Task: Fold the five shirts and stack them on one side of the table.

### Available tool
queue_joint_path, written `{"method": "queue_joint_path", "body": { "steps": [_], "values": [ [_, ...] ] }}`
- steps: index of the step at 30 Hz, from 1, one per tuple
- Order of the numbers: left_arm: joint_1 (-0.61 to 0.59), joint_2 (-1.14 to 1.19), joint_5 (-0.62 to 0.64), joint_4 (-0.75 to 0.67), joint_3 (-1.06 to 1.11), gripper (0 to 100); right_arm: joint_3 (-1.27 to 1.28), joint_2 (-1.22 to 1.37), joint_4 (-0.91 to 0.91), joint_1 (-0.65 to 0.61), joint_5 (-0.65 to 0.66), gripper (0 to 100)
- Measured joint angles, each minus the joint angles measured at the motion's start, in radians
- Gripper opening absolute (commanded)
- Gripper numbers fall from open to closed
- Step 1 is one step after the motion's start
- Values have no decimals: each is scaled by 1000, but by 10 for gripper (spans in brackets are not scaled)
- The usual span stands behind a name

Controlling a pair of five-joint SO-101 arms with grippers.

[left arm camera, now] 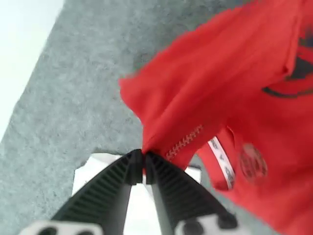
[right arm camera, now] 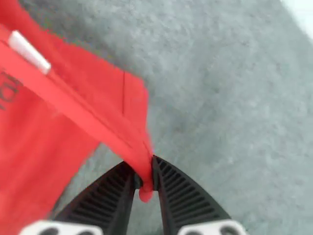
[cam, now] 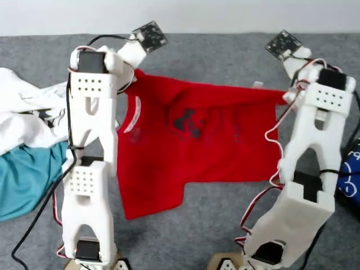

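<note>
Red shirt (cam: 197,140) held at two points of its far edge, one claw on each.

The left claw (left arm camera: 143,169) is clamped together on a fold of the red shirt at the shoulder seam, just beside the collar and its white neck label. The right claw (right arm camera: 144,178) is clamped together on the opposite corner of the red shirt, with a small tip of fabric protruding past the fingertips. Between these two points the far edge of the red shirt runs nearly straight, and the remainder lies spread on the grey worktop (cam: 219,225). A white shirt (cam: 22,112) and a teal shirt (cam: 22,174) lie heaped on the left-arm side of the red shirt, the white one farther back. A blue garment (cam: 349,174) lies on the right-arm side of the red shirt, well apart from it.
</note>
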Motion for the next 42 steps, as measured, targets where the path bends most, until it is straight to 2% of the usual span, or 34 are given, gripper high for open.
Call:
{"method": "queue_joint_path", "body": {
  "steps": [11, 19, 35, 42],
  "values": [
    [75, -443, -295, 0, 753, 2, 0, 0, 219, 17, 178, 10],
    [95, -701, -391, 0, 1140, 2, 0, 0, 347, 25, 245, 10],
    [95, -1221, -439, -2, 1634, 2, 0, -26, 493, 92, 341, 10],
    [152, -1298, -422, -2, 1792, 2, 0, -48, 493, 68, 344, 10]
  ]
}}
